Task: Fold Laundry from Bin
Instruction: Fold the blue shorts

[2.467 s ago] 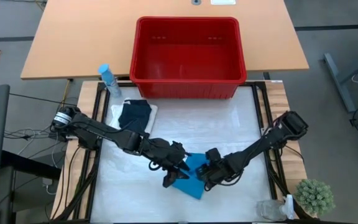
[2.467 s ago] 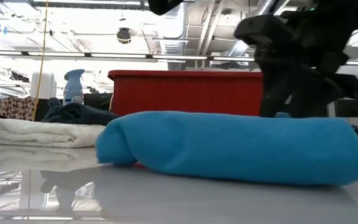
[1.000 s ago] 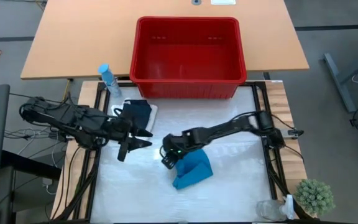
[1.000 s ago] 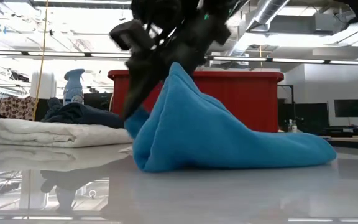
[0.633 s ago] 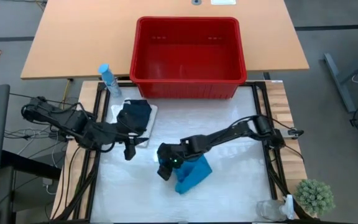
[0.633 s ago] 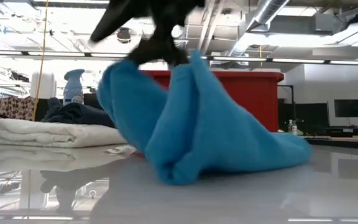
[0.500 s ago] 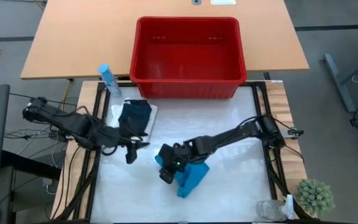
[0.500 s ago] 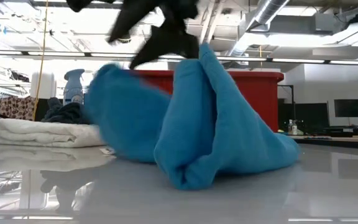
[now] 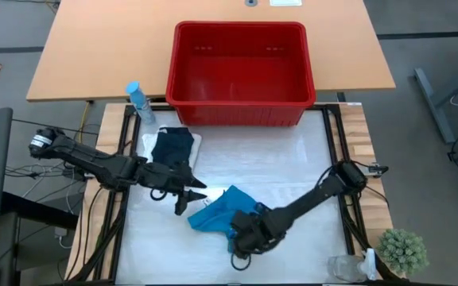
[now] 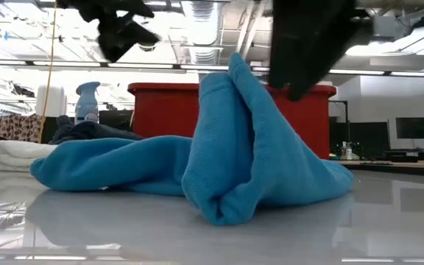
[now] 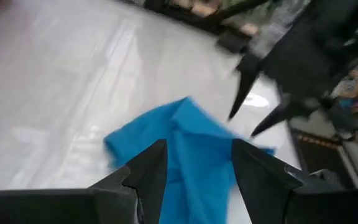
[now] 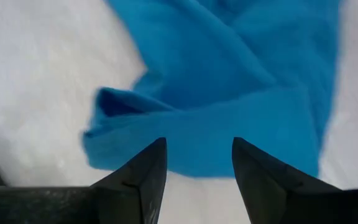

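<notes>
Both grippers, left (image 9: 186,197) and right (image 9: 238,248), now stand open and empty beside the blue cloth (image 9: 217,210), just dropped half-flipped at lower centre, its fold unfinished.

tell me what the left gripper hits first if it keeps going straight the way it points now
Most likely the teal-blue cloth: the left gripper, fingers open, points right at it, with only bare table between them. The right gripper is farther off; depth is hard to judge.
</notes>
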`<state>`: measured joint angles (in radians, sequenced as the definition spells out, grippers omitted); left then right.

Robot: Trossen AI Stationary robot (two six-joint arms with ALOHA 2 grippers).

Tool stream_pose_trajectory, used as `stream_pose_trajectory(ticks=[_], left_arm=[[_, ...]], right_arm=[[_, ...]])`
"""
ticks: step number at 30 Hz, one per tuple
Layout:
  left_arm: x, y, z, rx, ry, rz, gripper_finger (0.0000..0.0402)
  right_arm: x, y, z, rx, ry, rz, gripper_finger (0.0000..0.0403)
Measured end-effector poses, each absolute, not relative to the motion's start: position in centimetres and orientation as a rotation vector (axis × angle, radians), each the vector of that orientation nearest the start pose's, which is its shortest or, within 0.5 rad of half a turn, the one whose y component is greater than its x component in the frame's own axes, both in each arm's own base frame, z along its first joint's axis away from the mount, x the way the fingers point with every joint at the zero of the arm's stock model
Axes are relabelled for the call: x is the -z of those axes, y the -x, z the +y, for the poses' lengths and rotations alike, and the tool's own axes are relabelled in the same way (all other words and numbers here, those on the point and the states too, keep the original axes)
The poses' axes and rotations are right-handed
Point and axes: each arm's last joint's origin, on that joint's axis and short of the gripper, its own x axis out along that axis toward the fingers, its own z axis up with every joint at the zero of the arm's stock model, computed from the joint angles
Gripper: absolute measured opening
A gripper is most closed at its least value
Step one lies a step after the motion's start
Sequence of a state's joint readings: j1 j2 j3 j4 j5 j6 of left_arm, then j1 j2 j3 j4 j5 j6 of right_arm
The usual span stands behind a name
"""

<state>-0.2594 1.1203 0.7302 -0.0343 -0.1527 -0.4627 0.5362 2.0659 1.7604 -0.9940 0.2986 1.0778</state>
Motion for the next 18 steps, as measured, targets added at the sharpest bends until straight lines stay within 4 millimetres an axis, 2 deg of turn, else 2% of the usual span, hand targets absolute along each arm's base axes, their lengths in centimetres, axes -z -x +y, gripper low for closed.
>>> stream_pose_trajectory(ticks=[3,7,13,18], left_arm=[[-26.1,-24.4,-5.9,0.004,0.348,0.403,0.0169],[-24.9,-26.0,-6.4,0.044,0.321,0.395,0.0169],[-21.7,-28.3,-7.0,0.075,0.309,0.463,0.0169],[-18.8,-30.2,-7.1,0.096,0.313,0.503,0.0169]], right_arm=[[-22.7,-36.0,21.4,0.538,-0.46,1.088,0.0203],[-22.5,-36.0,21.3,0.613,-0.548,1.044,0.0203],[-20.8,-35.7,20.8,0.666,-0.576,1.054,0.0203],[-19.2,-34.3,21.4,0.681,-0.607,1.161,0.0203]])
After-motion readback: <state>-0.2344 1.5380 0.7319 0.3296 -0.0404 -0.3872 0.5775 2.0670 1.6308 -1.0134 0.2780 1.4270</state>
